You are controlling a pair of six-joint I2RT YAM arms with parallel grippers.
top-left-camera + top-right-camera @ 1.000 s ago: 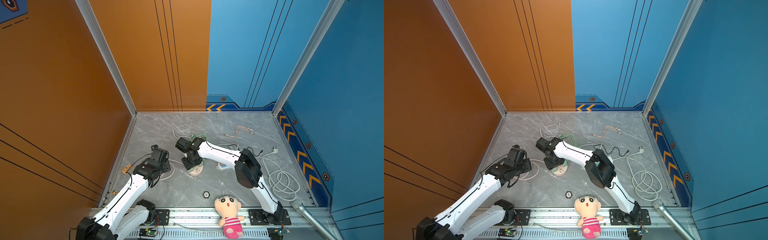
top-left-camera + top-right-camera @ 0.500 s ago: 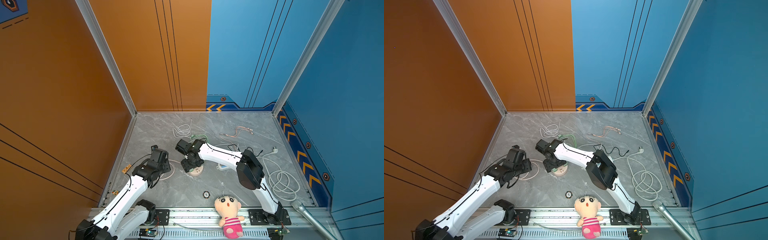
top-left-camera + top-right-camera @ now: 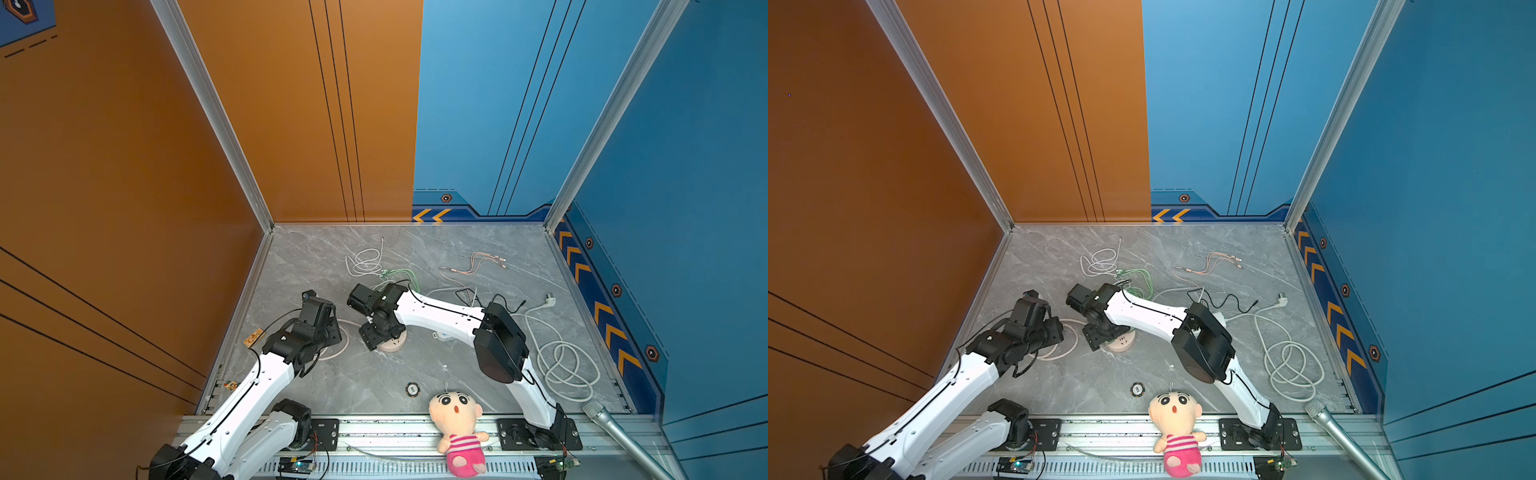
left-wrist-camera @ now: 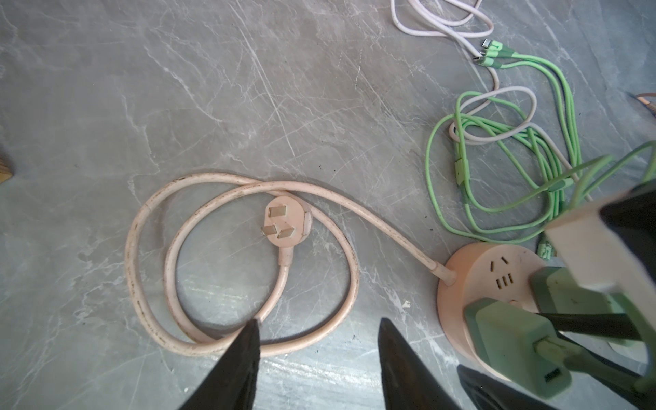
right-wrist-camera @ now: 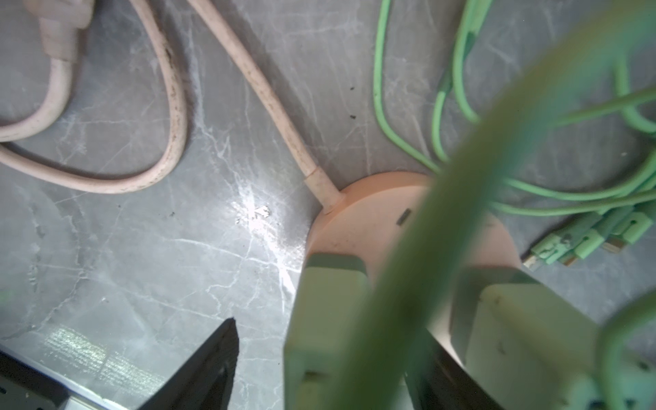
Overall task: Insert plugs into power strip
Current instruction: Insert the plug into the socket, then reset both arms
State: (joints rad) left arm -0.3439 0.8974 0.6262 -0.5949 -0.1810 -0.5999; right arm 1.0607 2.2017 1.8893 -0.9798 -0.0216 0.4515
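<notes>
The right gripper (image 5: 326,340) stands with its jaws apart astride a green plug (image 4: 511,340). One finger is in the gap between it and the second green plug (image 4: 568,291). Both look seated in the round pink power strip (image 4: 475,277). Pulling away is the risk, I'd say: that inner finger could snag either plug and rock it loose. The green cable (image 5: 461,198) draped close across the wrist might also drag the strip along. The left gripper (image 4: 317,323), open and empty, hovers over the strip's own coiled cord (image 4: 213,184). A heap of green leads (image 4: 497,149) crowds the strip's other side. I can pick out other plugs, too.
</notes>
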